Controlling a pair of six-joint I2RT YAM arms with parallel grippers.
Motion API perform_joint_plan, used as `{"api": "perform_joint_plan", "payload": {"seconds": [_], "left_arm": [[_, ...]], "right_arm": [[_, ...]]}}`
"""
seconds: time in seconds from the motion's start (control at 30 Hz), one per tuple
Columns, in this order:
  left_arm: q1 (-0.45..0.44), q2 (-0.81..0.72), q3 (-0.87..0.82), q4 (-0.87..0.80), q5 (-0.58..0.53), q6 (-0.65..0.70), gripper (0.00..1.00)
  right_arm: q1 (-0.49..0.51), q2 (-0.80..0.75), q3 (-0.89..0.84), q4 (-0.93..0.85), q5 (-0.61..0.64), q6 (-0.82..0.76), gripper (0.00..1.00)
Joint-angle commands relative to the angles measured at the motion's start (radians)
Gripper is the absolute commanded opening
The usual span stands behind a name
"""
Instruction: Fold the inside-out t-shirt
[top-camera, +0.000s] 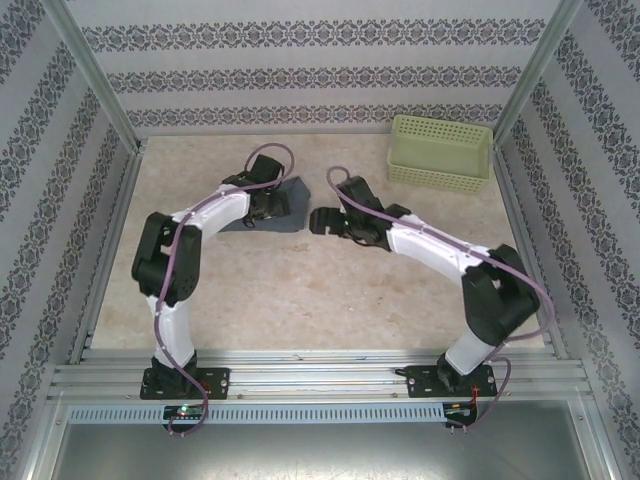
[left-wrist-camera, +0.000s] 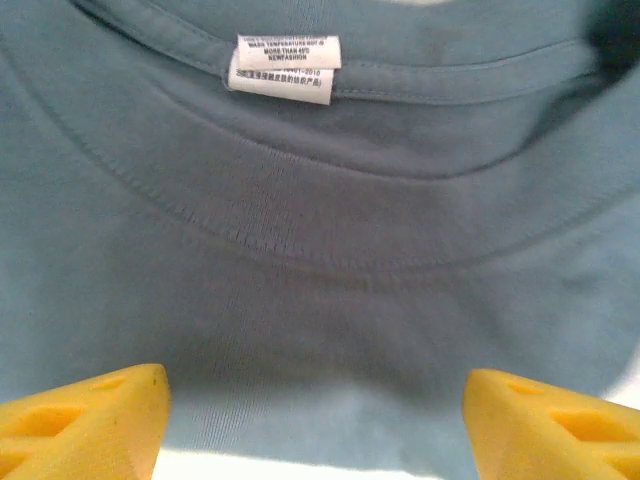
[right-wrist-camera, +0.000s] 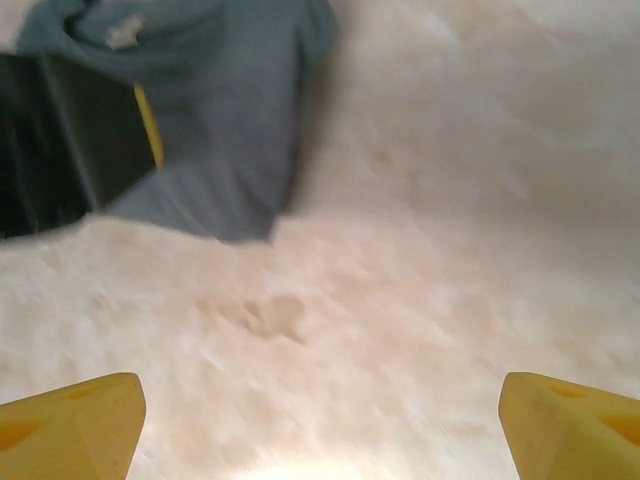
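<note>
Now, shirt: laid on table, directly under and ahead of left jaws, ahead-left of right jaws.
Left gripper: jaws spread apart, nothing clamped; neck tag seen just ahead.
Right gripper: jaws spread apart, bare table seen between them.

Top external: high behind the arm bases, looking down over the whole table, basket upper right of frame. Left wrist: very close, facing straight into the t-shirt, neck label top centre. Right wrist: further off over bare table, t-shirt at its upper left, the one patch all three views share.
</note>
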Motion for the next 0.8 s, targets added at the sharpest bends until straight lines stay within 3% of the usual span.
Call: {"api": "perform_joint_plan", "payload": {"seconds": [0.0, 0.13, 0.43, 0.77], "left_arm": [[0.008, 0.07, 0.081, -0.09, -0.071, 0.031, 0.78], [0.046, 0.159, 0.167, -0.146, -0.12, 0.106, 0.79], [0.249, 0.222, 0.246, -0.142, -0.138, 0.254, 0.81], [0.393, 0.434, 0.595, -0.289, -0.186, 0.403, 0.83]], "right_arm": [[0.003, -0.123, -0.126, 0.001, 0.054, 0.004, 0.91], [0.001, -0.273, -0.265, -0.015, 0.08, 0.028, 0.91], [-0.026, -0.577, -0.42, -0.118, 0.131, 0.069, 0.92], [-0.122, -0.81, -0.445, -0.295, 0.137, 0.057, 0.92]]}}
